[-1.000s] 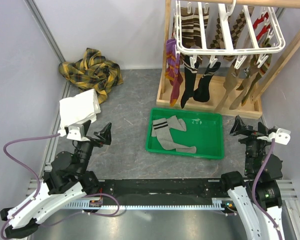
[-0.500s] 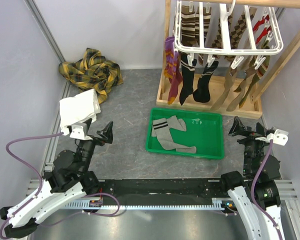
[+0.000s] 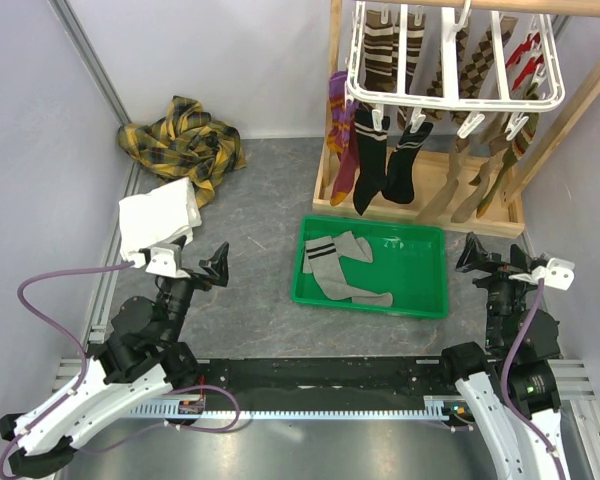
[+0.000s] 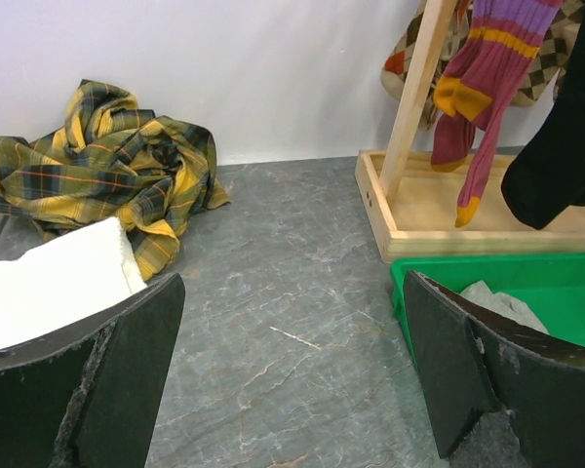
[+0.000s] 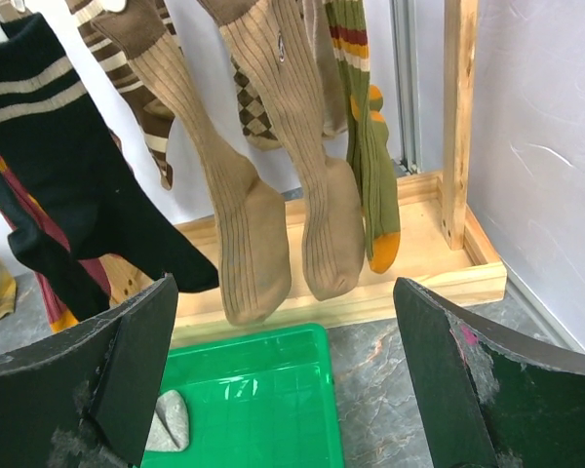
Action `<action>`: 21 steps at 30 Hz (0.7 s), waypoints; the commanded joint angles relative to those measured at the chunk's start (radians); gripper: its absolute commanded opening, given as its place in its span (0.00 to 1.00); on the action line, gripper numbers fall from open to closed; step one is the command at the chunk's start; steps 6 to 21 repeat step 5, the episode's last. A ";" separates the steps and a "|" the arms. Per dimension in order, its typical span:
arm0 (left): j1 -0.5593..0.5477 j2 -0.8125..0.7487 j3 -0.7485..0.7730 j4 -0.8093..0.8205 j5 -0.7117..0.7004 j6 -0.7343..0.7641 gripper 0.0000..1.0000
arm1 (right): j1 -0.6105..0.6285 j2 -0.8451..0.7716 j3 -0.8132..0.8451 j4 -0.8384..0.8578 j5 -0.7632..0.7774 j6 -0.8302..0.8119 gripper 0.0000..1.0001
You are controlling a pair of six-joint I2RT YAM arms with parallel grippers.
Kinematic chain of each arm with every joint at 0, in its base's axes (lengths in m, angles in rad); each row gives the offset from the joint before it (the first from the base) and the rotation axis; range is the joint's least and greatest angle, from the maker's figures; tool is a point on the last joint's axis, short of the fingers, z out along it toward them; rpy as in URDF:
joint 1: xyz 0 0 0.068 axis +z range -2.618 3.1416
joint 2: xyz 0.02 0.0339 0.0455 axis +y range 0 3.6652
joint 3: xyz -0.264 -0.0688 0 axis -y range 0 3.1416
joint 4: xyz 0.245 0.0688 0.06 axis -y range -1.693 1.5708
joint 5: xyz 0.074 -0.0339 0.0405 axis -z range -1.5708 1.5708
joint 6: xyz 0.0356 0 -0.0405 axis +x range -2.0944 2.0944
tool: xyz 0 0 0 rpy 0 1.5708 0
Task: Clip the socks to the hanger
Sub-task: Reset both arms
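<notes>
The white grid hanger (image 3: 450, 60) hangs at the top right with several socks clipped to it: black (image 3: 368, 165), purple (image 3: 342, 140), tan (image 3: 485, 170) and striped ones. Two grey socks with dark bands (image 3: 338, 265) lie in the green tray (image 3: 420, 262). My left gripper (image 3: 195, 262) is open and empty, left of the tray. My right gripper (image 3: 492, 260) is open and empty, at the tray's right edge. The right wrist view shows the tan socks (image 5: 273, 195), a black sock (image 5: 68, 185) and an olive sock with orange toe (image 5: 370, 185) hanging above the tray (image 5: 253, 390).
A yellow plaid cloth (image 3: 185, 145) lies at the back left, and a folded white towel (image 3: 158, 218) in front of it. A wooden frame (image 3: 420, 195) with a tray-like base stands under the hanger. Grey walls close in left and right.
The hanger and its socks have swung slightly to the left. Both grippers stay open, the left one shifted a little.
</notes>
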 commanded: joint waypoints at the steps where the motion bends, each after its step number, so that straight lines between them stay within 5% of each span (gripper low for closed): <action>1: 0.007 0.011 0.012 0.019 0.008 0.030 1.00 | 0.006 -0.004 -0.005 0.028 -0.016 -0.012 0.98; 21: 0.010 0.015 0.015 0.016 0.008 0.028 1.00 | 0.006 -0.005 -0.005 0.031 -0.018 -0.012 0.98</action>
